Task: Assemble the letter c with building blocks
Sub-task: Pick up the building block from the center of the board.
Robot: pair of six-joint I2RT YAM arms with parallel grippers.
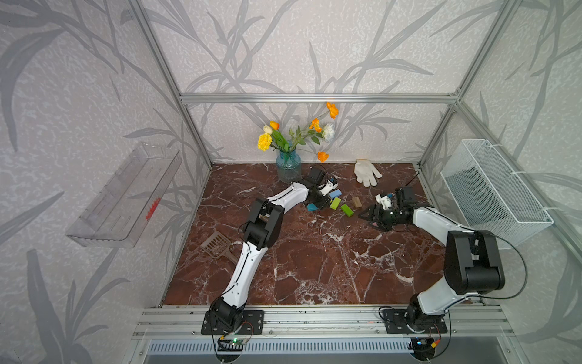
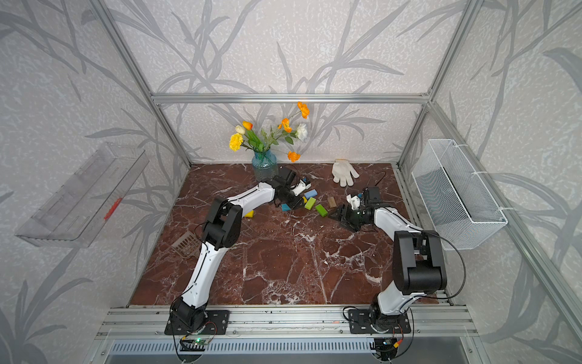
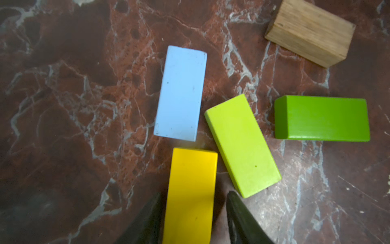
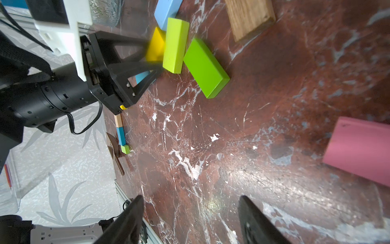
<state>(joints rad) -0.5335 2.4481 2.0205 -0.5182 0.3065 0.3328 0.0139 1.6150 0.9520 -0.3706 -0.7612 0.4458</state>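
Observation:
My left gripper is open and straddles the near end of a yellow block that lies flat on the marble. One finger is against the block and a narrow gap shows at the other. Past it lie a light blue block, a lime block, a dark green block and a brown wooden block. My right gripper hangs open and empty over bare marble, beside a pink block. A line of tan, blue and lime blocks lies end to end beyond my left arm. Whether it forms the letter c I cannot tell.
A glass vase of flowers stands just behind my left gripper. A white glove lies at the back. A brown scoop sits by the left wall. A wire basket hangs on the right wall and a clear shelf on the left.

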